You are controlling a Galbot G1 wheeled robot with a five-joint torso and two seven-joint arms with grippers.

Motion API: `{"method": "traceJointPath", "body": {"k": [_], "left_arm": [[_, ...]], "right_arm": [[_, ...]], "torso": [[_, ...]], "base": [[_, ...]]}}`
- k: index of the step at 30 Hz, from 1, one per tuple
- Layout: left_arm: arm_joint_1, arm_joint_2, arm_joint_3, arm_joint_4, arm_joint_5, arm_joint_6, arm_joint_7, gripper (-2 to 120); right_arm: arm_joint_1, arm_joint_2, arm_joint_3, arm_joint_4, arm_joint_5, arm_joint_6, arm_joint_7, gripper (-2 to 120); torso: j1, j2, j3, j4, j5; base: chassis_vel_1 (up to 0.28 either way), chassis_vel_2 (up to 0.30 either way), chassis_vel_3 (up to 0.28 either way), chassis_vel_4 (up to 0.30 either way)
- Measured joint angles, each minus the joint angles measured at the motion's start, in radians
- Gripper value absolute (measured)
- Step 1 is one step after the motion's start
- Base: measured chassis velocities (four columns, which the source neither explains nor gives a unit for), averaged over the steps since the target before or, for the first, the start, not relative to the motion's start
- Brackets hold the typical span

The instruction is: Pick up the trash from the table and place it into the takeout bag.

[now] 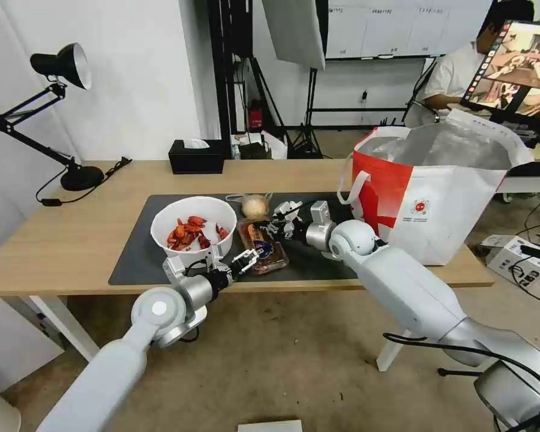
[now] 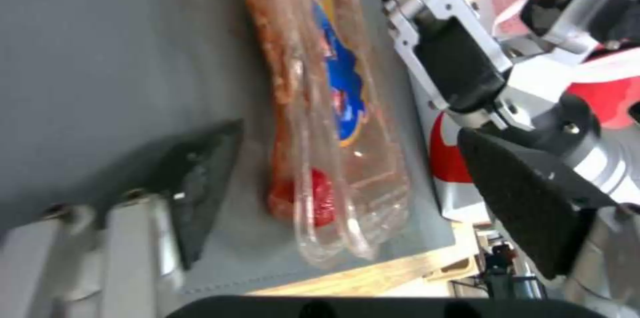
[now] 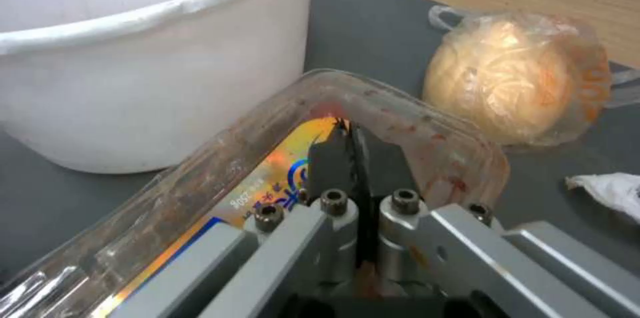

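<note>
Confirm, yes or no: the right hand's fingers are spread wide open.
No. The right hand has its fingers pressed together on the edge of the clear hinged plastic tray.

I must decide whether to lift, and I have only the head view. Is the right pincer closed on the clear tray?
Observer: It seems so. In the right wrist view, the right pincer has its pads pressed together on the rim of the clear tray.
Operator: And the left pincer?
Observer: Open. In the left wrist view, the left pincer has one finger on each side of the tray's other end, both apart from the plastic.
Operator: Is anything inside that end?
Observer: Yes, a red scrap lies there, between the tray's clear walls.
</note>
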Motion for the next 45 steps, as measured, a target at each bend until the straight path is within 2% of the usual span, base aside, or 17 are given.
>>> {"method": "traceJointPath", "body": {"k": [3, 4, 7, 8, 11, 12, 15, 16, 19, 20, 22, 30, 36, 39, 40, 43, 45], "left_arm": [[-0.001, 0.002, 0.003, 0.007, 0.001, -0.005, -0.013, 69], [-0.001, 0.002, 0.003, 0.007, 0.001, -0.005, -0.013, 69], [-0.001, 0.005, 0.005, 0.011, 0.002, -0.006, -0.019, 54], [-0.001, 0.005, 0.005, 0.011, 0.002, -0.006, -0.019, 54], [0.000, 0.005, 0.009, 0.011, 0.004, -0.005, -0.022, 40], [0.000, 0.005, 0.009, 0.011, 0.004, -0.005, -0.022, 40], [0.001, 0.006, 0.012, 0.011, 0.004, -0.002, -0.024, 25], [0.001, 0.006, 0.012, 0.011, 0.004, -0.002, -0.024, 25], [0.001, 0.011, 0.012, 0.007, 0.003, -0.003, -0.022, 11], [0.001, 0.011, 0.012, 0.007, 0.003, -0.003, -0.022, 11], [0.002, 0.016, 0.011, 0.002, 0.003, -0.005, -0.022, 1], [0.009, 0.019, 0.003, -0.017, 0.005, -0.020, -0.023, 0], [0.018, 0.025, -0.014, -0.063, 0.017, -0.031, -0.021, 0], [0.019, 0.046, -0.038, -0.120, 0.032, -0.040, -0.015, 0], [0.019, 0.046, -0.038, -0.120, 0.032, -0.040, -0.015, 0], [0.011, 0.080, -0.061, -0.172, 0.055, -0.050, -0.005, 0], [0.005, 0.097, -0.068, -0.186, 0.071, -0.054, 0.003, 0]], "right_arm": [[-0.005, -0.004, 0.001, 0.004, 0.001, 0.000, 0.002, 0], [-0.005, -0.004, 0.001, 0.004, 0.001, 0.000, 0.002, 0], [-0.005, -0.009, 0.001, 0.009, 0.006, 0.000, 0.007, 0], [-0.005, -0.009, 0.001, 0.009, 0.006, 0.000, 0.007, 0], [-0.005, -0.013, 0.002, 0.011, 0.011, 0.000, 0.010, 0], [-0.005, -0.013, 0.002, 0.011, 0.011, 0.000, 0.010, 0], [-0.012, -0.013, 0.008, 0.015, 0.012, 0.000, 0.012, 0], [-0.012, -0.013, 0.008, 0.015, 0.012, 0.000, 0.012, 0], [-0.021, -0.017, 0.023, 0.029, 0.024, 0.000, 0.015, 0], [-0.021, -0.017, 0.023, 0.029, 0.024, 0.000, 0.015, 0], [-0.031, -0.029, 0.036, 0.051, 0.040, 0.003, 0.018, 0], [-0.075, -0.086, 0.086, 0.149, 0.091, 0.021, 0.038, 0], [-0.136, -0.138, 0.155, 0.233, 0.139, 0.052, 0.066, 0], [-0.233, -0.175, 0.250, 0.319, 0.174, 0.087, 0.125, 0], [-0.233, -0.175, 0.250, 0.319, 0.174, 0.087, 0.125, 0], [-0.372, -0.201, 0.358, 0.437, 0.204, 0.102, 0.206, 0], [-0.420, -0.209, 0.388, 0.475, 0.208, 0.104, 0.226, 0]], "torso": [[0.000, 0.000, 0.000, -0.0001, -0.0001], [0.000, 0.000, 0.000, -0.0001, -0.0001], [0.000, 0.000, 0.000, -0.0001, -0.0003], [0.000, 0.000, 0.000, -0.0001, -0.0003], [0.000, 0.000, 0.000, -0.0002, -0.0003], [0.000, 0.000, 0.000, -0.0002, -0.0003], [0.000, 0.000, 0.000, -0.0003, -0.0003], [0.000, 0.000, 0.000, -0.0003, -0.0003], [0.000, 0.000, 0.000, -0.0003, -0.0002], [0.000, 0.000, 0.000, -0.0003, -0.0002], [0.000, 0.000, 0.000, -0.0003, -0.0002], [0.000, 0.000, 0.000, -0.0002, -0.0001], [0.000, 0.000, 0.000, -0.0002, -0.0001], [0.000, 0.000, 0.000, -0.0002, -0.0001], [0.000, 0.000, 0.000, -0.0002, -0.0001], [0.000, 0.000, 0.000, -0.0003, -0.0001], [0.000, 0.000, 0.000, -0.0003, 0.0002]], "base": [[0.000, 0.000, 0.000, 0.000], [0.000, 0.000, 0.000, 0.000], [0.000, 0.000, 0.000, 0.000], [0.000, 0.000, 0.000, 0.000], [0.000, 0.000, 0.000, 0.000], [0.000, 0.000, 0.000, 0.000], [0.000, 0.000, 0.000, 0.000], [0.000, 0.000, 0.000, 0.000], [0.000, 0.000, 0.000, 0.000], [0.000, 0.000, 0.000, 0.000], [0.000, 0.000, 0.000, 0.000], [0.000, 0.000, 0.000, 0.000], [0.000, 0.000, 0.000, 0.000], [0.000, 0.000, 0.000, 0.000], [0.000, 0.000, 0.000, 0.000], [0.000, 0.000, 0.000, 0.000], [0.000, 0.000, 0.000, 0.000]]}}
